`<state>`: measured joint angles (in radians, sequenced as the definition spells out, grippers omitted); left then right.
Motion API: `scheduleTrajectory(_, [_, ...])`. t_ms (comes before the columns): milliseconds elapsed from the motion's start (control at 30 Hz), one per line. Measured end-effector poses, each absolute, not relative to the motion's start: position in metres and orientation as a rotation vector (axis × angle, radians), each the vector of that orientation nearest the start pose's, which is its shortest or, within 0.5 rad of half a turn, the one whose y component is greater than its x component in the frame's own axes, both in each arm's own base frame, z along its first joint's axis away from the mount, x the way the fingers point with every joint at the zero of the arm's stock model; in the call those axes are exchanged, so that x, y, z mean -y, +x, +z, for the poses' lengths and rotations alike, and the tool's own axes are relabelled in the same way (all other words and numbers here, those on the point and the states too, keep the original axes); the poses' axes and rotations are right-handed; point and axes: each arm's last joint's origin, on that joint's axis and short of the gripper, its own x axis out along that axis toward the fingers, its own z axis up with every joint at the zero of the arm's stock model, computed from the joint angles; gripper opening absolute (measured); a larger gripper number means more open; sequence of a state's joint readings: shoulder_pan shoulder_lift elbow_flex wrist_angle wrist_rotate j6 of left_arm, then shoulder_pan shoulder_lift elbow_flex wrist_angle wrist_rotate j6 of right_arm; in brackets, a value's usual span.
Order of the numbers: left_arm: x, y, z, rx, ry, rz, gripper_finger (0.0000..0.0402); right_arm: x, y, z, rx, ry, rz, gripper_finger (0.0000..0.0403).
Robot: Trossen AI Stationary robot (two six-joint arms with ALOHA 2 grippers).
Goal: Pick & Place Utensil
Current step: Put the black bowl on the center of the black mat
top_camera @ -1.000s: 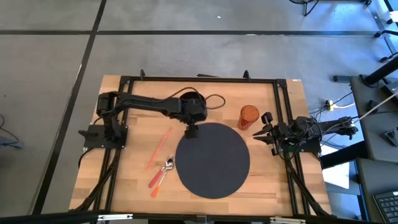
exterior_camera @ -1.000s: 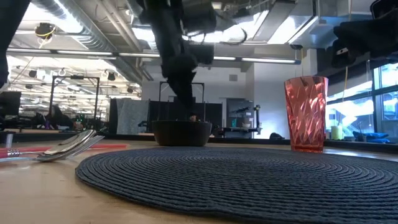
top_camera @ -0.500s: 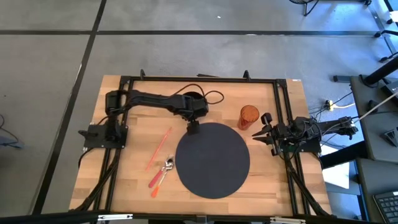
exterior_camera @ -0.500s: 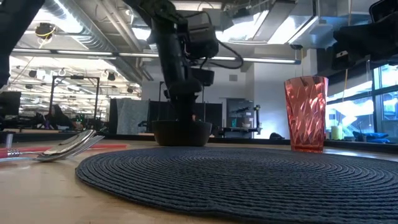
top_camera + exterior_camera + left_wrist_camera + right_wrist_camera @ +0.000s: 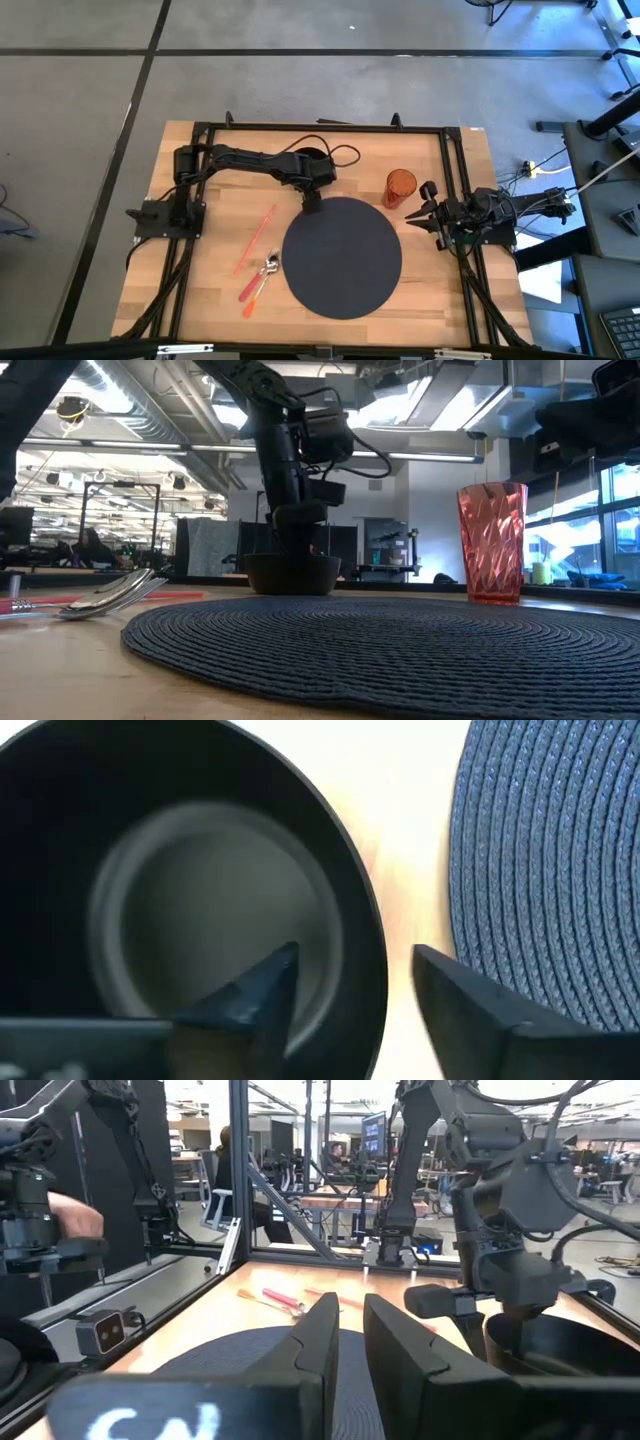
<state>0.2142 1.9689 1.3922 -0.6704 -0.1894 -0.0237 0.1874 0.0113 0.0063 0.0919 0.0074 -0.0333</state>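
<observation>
A black bowl stands on the wood just beyond the far edge of the round dark woven mat. In the high view my left wrist mostly covers it. My left gripper is open and points down. One finger is inside the bowl and the other is outside, astride the rim nearest the mat, with a gap to each. A spoon and fork with orange handles and a red stick lie on the wood left of the mat. My right gripper waits, slightly open, at the table's right edge.
An orange ribbed tumbler stands at the mat's far right, close to my right gripper. A black frame runs round the table. Bare wood shows between the utensils and the left arm's base. A person shows in the room beyond.
My left gripper has drawn back from the mat's far edge toward the table's far edge. It has come down over the bowl's near rim, and the wrist has tipped steeper. The bowl, the utensils and the tumbler have stayed in place.
</observation>
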Motion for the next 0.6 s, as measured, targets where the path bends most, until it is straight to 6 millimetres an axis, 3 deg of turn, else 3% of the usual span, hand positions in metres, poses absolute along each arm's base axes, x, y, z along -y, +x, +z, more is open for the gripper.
scheduleTrajectory(233, [-0.087,0.381,0.173,-1.250,-0.011,0.385,0.0015,-0.018,0.096,0.174,0.090,-0.023,0.179,0.0053])
scheduleTrajectory(400, [-0.072,0.382,0.180,-1.241,0.038,0.343,0.0004,-0.018,0.096,0.174,0.090,-0.023,0.179,0.0053])
scheduleTrajectory(600, [-0.028,0.393,0.217,-1.221,0.126,0.261,0.0004,-0.018,0.096,0.174,0.094,-0.024,0.178,0.0053])
